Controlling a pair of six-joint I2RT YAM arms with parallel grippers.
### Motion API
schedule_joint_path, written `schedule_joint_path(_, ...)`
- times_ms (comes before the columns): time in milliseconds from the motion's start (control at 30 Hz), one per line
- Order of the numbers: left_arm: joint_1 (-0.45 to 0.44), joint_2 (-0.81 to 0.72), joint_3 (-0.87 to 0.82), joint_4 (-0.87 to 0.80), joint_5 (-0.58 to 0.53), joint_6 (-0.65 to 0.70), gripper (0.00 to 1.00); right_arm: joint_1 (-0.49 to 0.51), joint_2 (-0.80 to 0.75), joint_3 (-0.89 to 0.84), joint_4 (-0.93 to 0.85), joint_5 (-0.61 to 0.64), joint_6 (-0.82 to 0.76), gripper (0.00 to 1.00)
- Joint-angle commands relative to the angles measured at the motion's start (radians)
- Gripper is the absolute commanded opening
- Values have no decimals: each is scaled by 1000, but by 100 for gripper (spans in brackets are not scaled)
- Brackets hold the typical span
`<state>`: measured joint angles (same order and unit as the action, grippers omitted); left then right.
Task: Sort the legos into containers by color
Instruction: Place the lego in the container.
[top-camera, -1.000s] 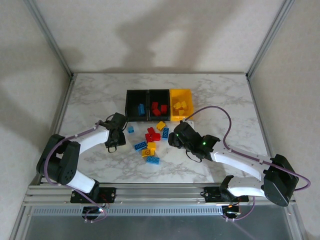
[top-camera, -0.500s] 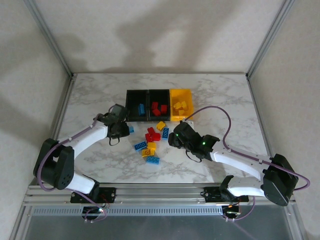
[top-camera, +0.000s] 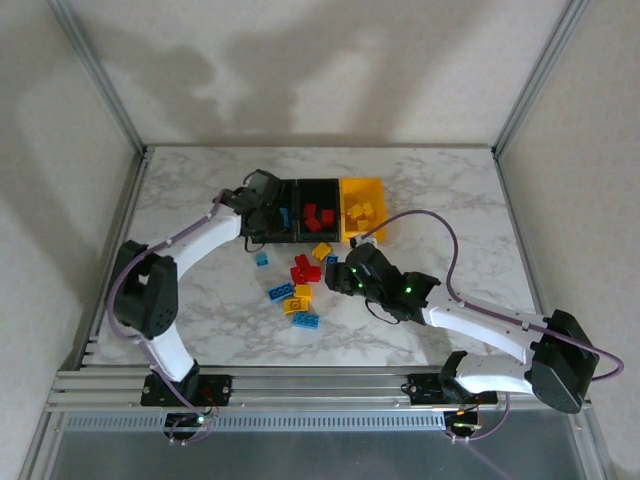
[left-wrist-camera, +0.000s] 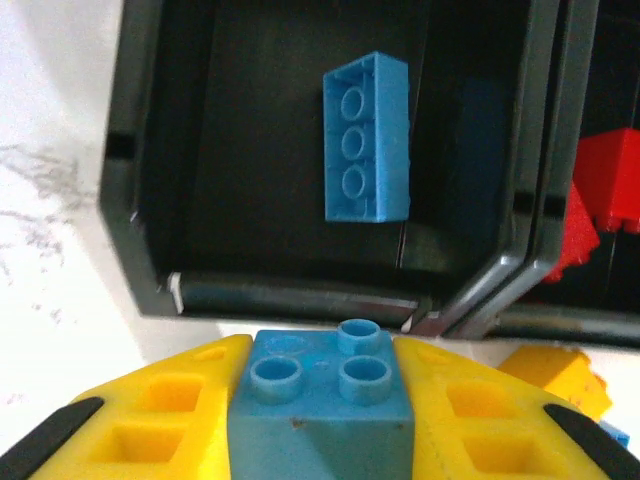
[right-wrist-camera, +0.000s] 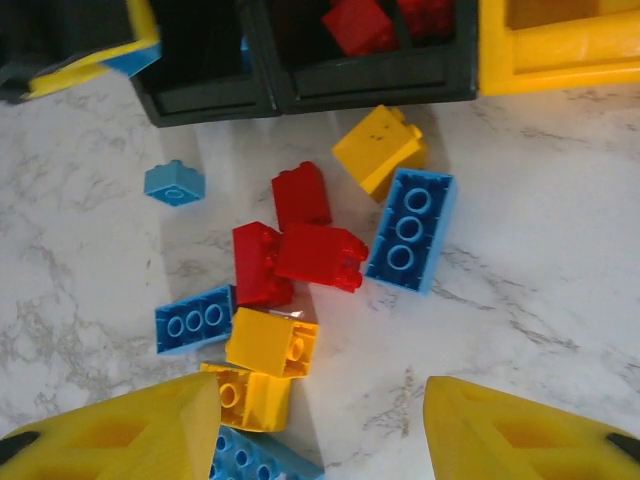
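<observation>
Left gripper (top-camera: 264, 200) has swung away from the table (top-camera: 450, 200) beside the pile and now hangs over the near rim of the left bin (left-wrist-camera: 140, 180). Its fingers are clamped on a blue brick (left-wrist-camera: 318, 395), studs up. One long blue brick (left-wrist-camera: 366, 138) lies flat on that bin's floor. The middle bin (top-camera: 320, 183) holds red bricks (top-camera: 316, 215), and the yellow bin (top-camera: 362, 184) holds yellow bricks (top-camera: 362, 210). The three bins stand joined in a row toward the table's far edge. The pile (right-wrist-camera: 300, 250) of red, yellow and blue bricks sits just in front of them, unchanged. A small blue brick (right-wrist-camera: 174, 183) lies apart on its left. The right gripper (right-wrist-camera: 320, 410) has barely shifted. It hovers at the pile's right side, jaws apart and holding nothing.
</observation>
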<state>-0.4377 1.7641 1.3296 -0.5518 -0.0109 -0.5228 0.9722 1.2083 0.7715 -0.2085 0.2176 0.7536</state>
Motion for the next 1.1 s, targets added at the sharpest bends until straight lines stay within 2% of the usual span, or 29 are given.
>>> schedule_joint_path(0, 2, 67, 92, -29, -45, 7, 27, 22, 23, 43, 57, -10, -40, 56)
schedule_joint_path(267, 14, 226, 244, -66, -89, 4, 28, 29, 24, 51, 59, 2, -36, 56)
schedule_joint_path(433, 16, 253, 252, -68, -118, -16, 30, 29, 6, 37, 48, 18, -30, 56)
schedule_joint_path(600, 13, 250, 247, -69, -130, -26, 45, 29, 11, 36, 47, 19, -30, 56)
schedule_joint_path(733, 8, 231, 245, -76, -138, -25, 54, 29, 14, 41, 45, 23, -31, 56)
schedule_joint_path(867, 4, 186, 236, -83, -138, -25, 55, 29, 15, 43, 31, 31, -24, 57)
schedule_joint_path(1067, -23, 32, 158, -65, -101, -22, 56, 28, 23, 63, -36, 51, 0, 59)
